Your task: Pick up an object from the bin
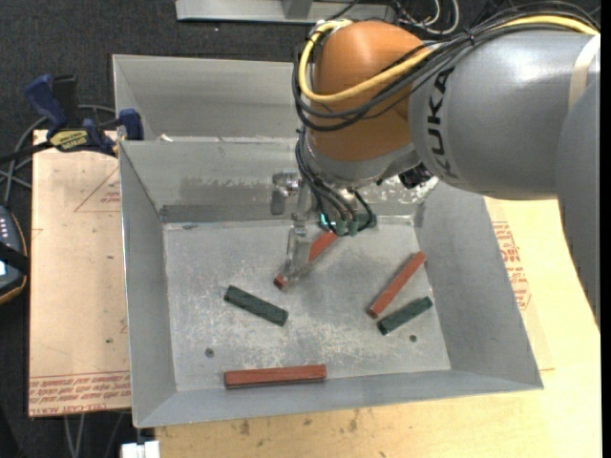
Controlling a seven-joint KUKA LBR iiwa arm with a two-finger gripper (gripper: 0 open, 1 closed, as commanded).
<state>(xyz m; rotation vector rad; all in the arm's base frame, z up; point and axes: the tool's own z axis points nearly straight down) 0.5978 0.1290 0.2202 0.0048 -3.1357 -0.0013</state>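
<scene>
Bin: a grey metal bin (143, 256) with sloping walls and a scuffed floor, holding five small bars, two of them close together.
Arm: the grey KUKA arm (520, 103) reaches in from the right, its orange cover (358, 84) and looped cables over the far middle of the bin.
Gripper: the gripper (294, 263) points down at the middle of the floor, its fingers closed on a red bar.
Task's thing: the red bar (323, 244) sits between the fingers at mid-bin, tilted, with its upper end to the right and its lower end down-left at the floor; whether that end touches the floor cannot be told.
Nearest neighbour: a dark green bar (255, 305) lies flat just near-left of the gripper, clear of it.
Right side: a second red bar (396, 284) lies slanted near the right wall, and a short dark green bar (404, 315) lies just beside its near end.
Near side: a long reddish-brown bar (275, 377) lies flat along the foot of the near wall.
</scene>
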